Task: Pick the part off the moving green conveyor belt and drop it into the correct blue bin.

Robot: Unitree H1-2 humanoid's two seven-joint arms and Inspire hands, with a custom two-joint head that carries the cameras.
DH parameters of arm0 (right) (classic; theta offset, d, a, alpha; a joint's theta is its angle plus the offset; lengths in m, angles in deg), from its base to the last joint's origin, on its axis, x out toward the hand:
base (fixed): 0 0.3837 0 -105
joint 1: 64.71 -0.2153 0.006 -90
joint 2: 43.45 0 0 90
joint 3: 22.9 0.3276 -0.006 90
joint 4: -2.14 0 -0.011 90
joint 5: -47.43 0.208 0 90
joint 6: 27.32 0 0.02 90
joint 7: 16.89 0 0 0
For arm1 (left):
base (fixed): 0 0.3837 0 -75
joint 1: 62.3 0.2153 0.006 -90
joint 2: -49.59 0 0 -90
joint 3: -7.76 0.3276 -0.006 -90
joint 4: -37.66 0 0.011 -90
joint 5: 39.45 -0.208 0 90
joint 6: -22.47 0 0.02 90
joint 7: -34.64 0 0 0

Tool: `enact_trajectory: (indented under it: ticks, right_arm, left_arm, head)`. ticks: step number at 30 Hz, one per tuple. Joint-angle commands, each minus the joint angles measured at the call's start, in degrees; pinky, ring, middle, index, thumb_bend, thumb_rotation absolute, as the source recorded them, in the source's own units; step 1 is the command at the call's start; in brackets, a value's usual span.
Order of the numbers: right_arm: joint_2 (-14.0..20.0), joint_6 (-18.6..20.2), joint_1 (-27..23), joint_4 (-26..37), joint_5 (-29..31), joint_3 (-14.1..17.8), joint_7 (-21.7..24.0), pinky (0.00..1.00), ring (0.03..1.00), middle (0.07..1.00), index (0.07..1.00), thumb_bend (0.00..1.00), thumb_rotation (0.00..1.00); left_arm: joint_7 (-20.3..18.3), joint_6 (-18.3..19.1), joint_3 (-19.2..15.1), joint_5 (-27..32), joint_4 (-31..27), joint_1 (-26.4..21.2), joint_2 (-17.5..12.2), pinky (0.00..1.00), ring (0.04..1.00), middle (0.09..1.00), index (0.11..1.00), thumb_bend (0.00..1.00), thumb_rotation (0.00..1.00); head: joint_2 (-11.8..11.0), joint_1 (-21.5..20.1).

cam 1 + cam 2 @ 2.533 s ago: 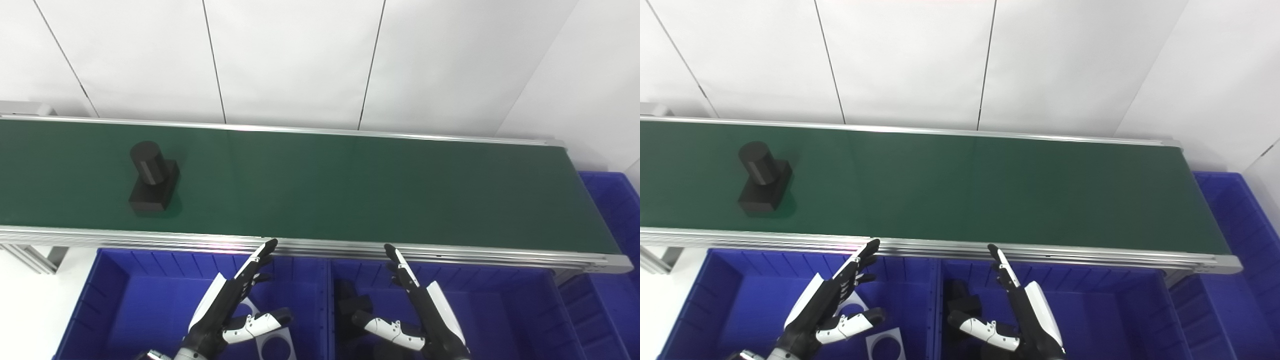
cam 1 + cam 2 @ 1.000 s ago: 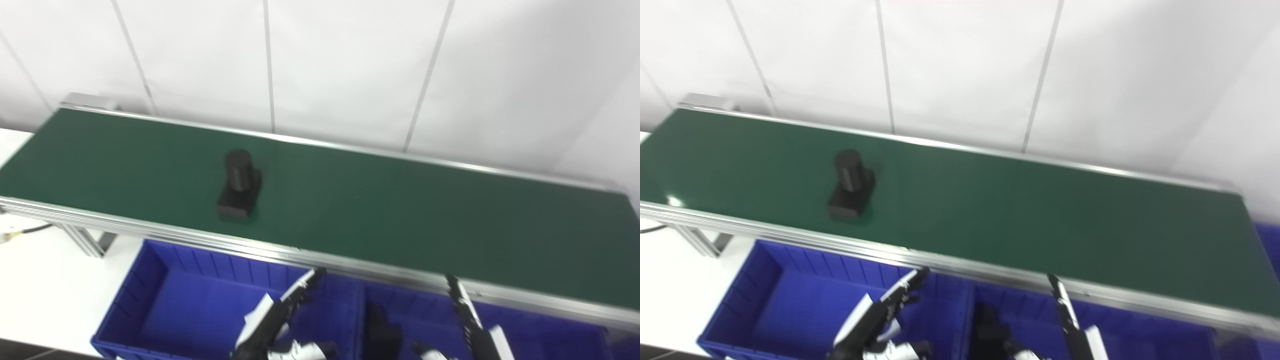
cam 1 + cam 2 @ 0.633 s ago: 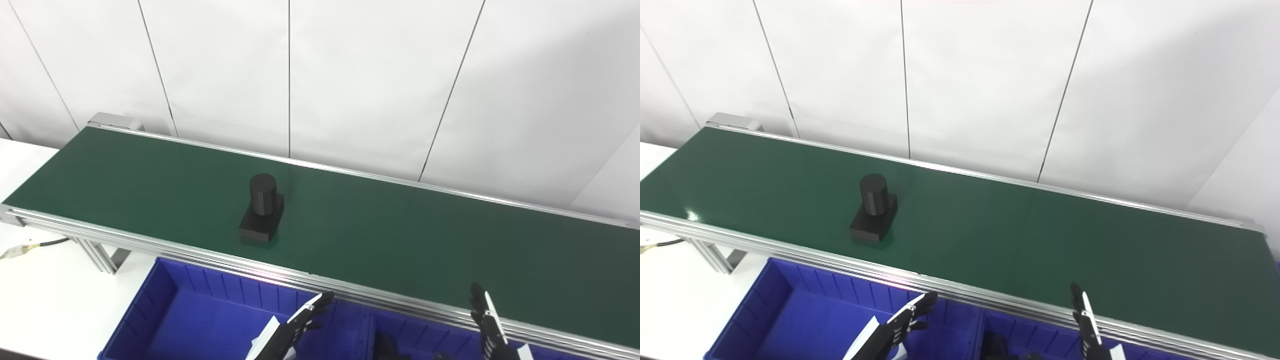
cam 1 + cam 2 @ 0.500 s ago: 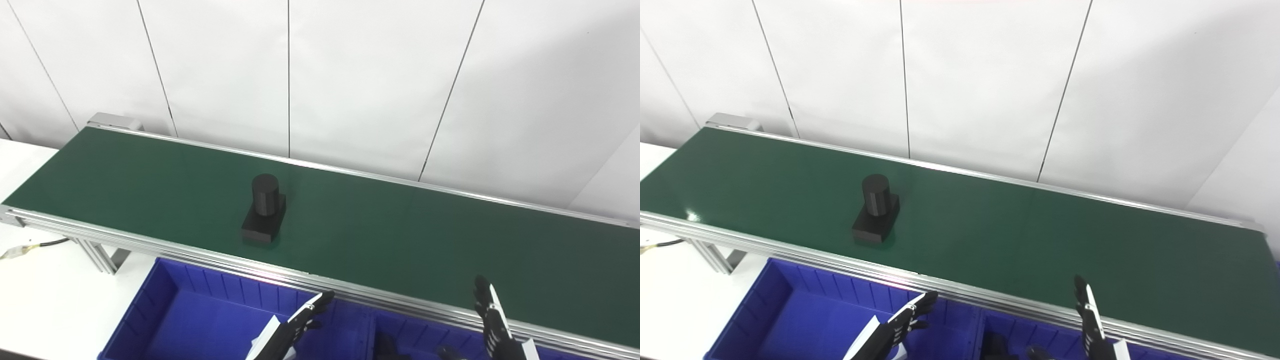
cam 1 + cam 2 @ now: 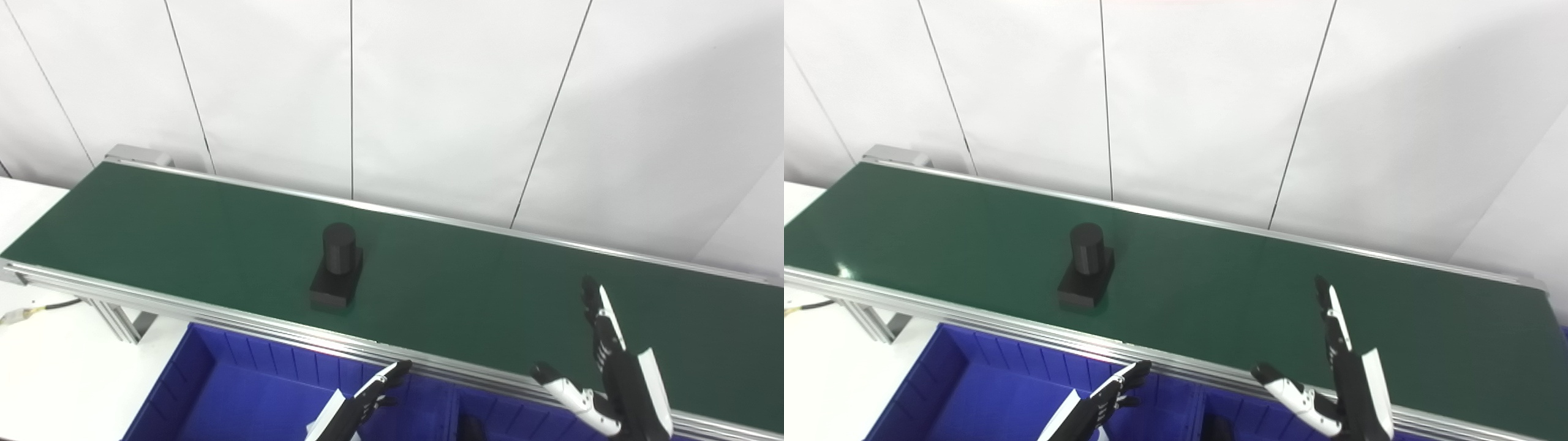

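A black part (image 5: 336, 267), an upright cylinder on a square base, rides on the green conveyor belt (image 5: 184, 226) left of centre. My right hand (image 5: 612, 367) is raised over the belt's near edge, well to the right of the part, open with fingers straight and thumb spread. My left hand (image 5: 358, 409) stays low over the left blue bin (image 5: 202, 392), fingers stretched out and holding nothing; only its fingers show at the bottom edge.
The belt has aluminium rails (image 5: 245, 318) along both sides and a white panelled wall behind. A second blue bin (image 5: 508, 419) lies under my right hand. A white table top (image 5: 43, 361) with a cable sits at the lower left.
The part has ridden rightward along the belt. My right hand has risen from the bin up over the belt's near edge. The camera turned left earlier and is nearly steady now.
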Motion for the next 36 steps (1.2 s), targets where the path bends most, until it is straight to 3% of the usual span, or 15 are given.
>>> enact_trajectory:
  ticks: [1, 8, 18, 30, 36]
  right_arm:
    - [0.5, 2.7, -2.7, 2.2, -0.8, 0.0, 0.8, 0.98, 0.993, 0.98, 1.0, 0.76, 0.52]
    - [1.0, 6.3, -8.4, -1.6, -2.7, -0.9, 2.6, 0.92, 0.973, 0.984, 0.998, 0.76, 0.49]
    - [0.6, 8.2, -14.8, -9.7, -5.7, -3.1, 3.2, 0.85, 0.941, 0.981, 0.996, 0.79, 0.5]
    - [-1.4, 9.1, -18.8, -16.3, -8.8, -5.2, 2.0, 0.86, 0.938, 0.969, 0.986, 0.81, 0.49]
    - [-2.3, 11.8, -21.4, -18.6, -10.7, -6.7, 2.2, 0.75, 0.897, 0.978, 0.994, 0.84, 0.51]
  left_arm:
    - [0.4, -2.6, 0.0, 0.7, -0.5, -0.8, 0.3, 0.84, 0.92, 0.936, 0.918, 0.85, 0.57]
    - [0.5, -3.4, 0.1, 0.4, -0.5, -1.0, 0.4, 0.84, 0.916, 0.937, 0.916, 0.83, 0.58]
    - [-0.3, -4.6, 0.2, 1.7, -0.3, -0.6, 0.3, 0.82, 0.911, 0.93, 0.909, 0.84, 0.57]
    - [-1.0, -5.3, 0.4, 3.2, -2.0, 0.6, 0.1, 0.81, 0.899, 0.922, 0.907, 0.87, 0.64]
    - [-1.9, -5.4, 0.6, 4.1, -2.8, 1.1, -0.6, 0.84, 0.912, 0.933, 0.914, 0.87, 0.66]
  head:
    - [-0.2, -0.5]
    - [-0.7, -1.1]
    - [-0.6, -1.5]
    - [0.7, -4.3]
    - [1.4, -6.0]
